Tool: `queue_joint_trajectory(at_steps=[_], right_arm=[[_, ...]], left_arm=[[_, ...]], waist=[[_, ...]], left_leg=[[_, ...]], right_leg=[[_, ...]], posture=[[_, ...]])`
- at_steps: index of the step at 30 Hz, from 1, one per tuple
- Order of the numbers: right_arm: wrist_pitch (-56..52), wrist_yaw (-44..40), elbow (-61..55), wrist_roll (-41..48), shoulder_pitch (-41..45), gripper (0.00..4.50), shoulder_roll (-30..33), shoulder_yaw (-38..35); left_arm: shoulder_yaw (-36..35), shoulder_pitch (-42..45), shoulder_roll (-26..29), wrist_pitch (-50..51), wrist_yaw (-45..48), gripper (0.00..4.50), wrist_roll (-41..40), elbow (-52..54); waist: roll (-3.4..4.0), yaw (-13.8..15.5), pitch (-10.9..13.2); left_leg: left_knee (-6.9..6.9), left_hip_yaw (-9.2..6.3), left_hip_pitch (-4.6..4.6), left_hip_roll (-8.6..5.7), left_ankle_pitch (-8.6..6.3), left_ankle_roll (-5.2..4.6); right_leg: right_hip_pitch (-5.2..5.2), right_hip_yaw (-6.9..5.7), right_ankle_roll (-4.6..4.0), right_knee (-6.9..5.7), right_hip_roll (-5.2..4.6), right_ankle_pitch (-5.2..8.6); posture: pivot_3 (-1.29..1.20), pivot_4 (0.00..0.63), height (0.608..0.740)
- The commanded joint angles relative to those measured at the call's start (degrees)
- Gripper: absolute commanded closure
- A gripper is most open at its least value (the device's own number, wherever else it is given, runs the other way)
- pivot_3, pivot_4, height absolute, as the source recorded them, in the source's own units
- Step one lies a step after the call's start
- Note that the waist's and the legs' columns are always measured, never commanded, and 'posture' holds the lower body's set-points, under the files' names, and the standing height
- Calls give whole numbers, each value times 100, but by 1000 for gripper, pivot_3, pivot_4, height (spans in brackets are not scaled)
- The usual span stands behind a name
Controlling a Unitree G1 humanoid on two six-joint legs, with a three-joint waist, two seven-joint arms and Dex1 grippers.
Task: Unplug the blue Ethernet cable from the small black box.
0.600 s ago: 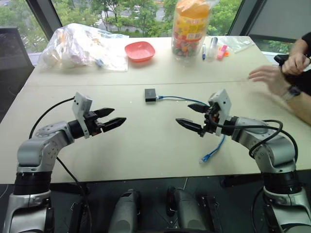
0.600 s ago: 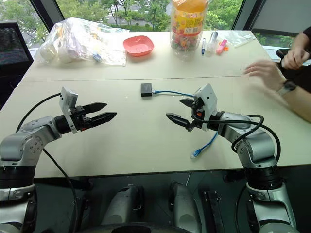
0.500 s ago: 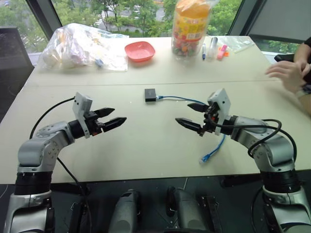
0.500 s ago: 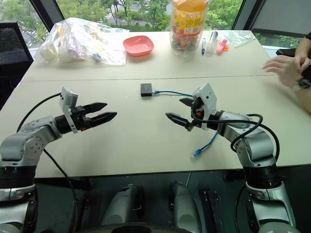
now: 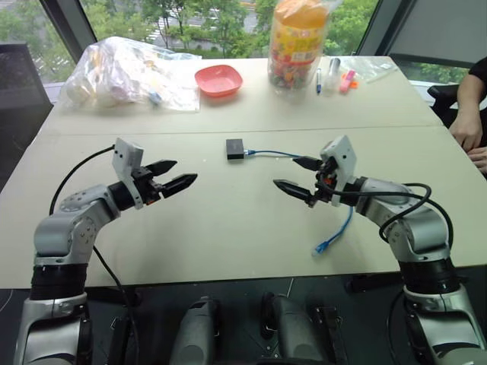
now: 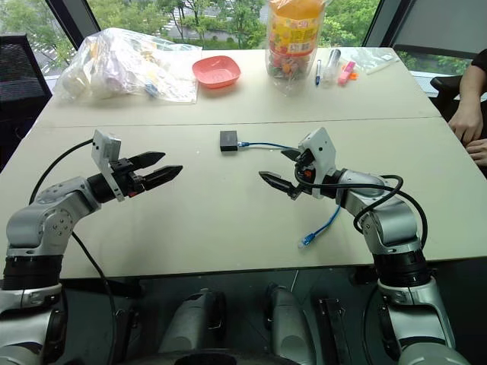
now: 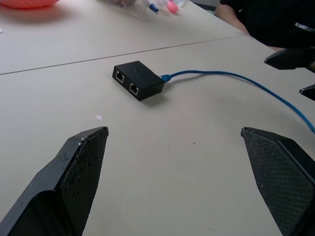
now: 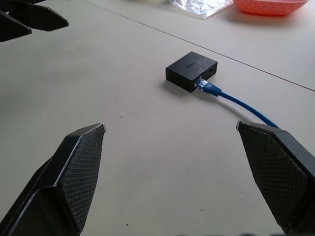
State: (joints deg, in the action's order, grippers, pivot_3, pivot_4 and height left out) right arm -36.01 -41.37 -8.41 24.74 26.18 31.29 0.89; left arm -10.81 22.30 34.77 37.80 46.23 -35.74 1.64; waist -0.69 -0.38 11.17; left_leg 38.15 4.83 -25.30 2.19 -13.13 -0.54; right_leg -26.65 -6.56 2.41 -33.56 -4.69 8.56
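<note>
Small flat matte-black rectangular box [image 5: 235, 147] lies on beige tabletop [image 5: 228, 228], near centre, between and beyond both grippers. Thin bright-blue Ethernet cable [image 5: 278, 153] plugged into box side facing robot's right; cord runs right, passes behind right arm, free plug end [image 5: 320, 248] lies near table's front edge. Left gripper [image 5: 174, 174]: black fingers spread wide, nothing held, above table, well apart from box. Right gripper [image 5: 297, 176]: fingers spread wide, nothing held, just beside cable. Red shallow bowl [image 5: 218, 79] at far side.

Pale beige table [image 5: 228, 228] — large windows [image 5: 190, 15] behind show green trees; dark floor [image 5: 15, 129] beside.
</note>
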Motion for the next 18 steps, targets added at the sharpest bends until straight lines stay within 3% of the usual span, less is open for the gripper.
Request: queue_joint_trajectory(at_steps=[1, 5, 8, 16, 18], right_arm=[[256, -3, 109, -151, 234, 0, -79, 45], [442, -32, 471, -317, 463, 0, -178, 119], [869, 10, 1477, -601, 1011, 0, -386, 187], [3248, 157, 6928, -2120, 3655, 0, -1415, 807], [3547, 339, 7713, -2332, 4016, 0, -1597, 779]], left_arm=[[-33, 127, 84, -124, 90, 9, 41, 62], [-20, 183, 125, -102, 132, 9, 63, 65], [-72, 211, 130, -23, 131, 9, -2, 91], [-77, 50, -44, -50, -57, 9, -21, 303], [-130, -18, -100, -36, -161, 9, -55, 414]], waist=[[0, -4, 0], [0, -8, 0], [0, -22, 0], [0, -68, 1], [0, -75, 1]], left_leg=[[0, 0, 0, 0, 0, 0], [0, 1, 0, -1, 0, 0], [0, 1, 1, -15, 1, -1], [2, 9, 14, -22, 4, 1], [-2, 11, 13, -22, 5, 0]], right_leg=[[0, 0, 0, 0, 0, 0], [0, 0, 0, 0, 0, 0], [-1, 0, 0, -4, 0, -1], [-7, 9, 9, -44, 2, -5], [-11, 10, 16, -49, 3, -10]], posture=[[0, 150, 740], [0, 150, 740], [0, 150, 740], [0, 150, 740], [0, 150, 740]])
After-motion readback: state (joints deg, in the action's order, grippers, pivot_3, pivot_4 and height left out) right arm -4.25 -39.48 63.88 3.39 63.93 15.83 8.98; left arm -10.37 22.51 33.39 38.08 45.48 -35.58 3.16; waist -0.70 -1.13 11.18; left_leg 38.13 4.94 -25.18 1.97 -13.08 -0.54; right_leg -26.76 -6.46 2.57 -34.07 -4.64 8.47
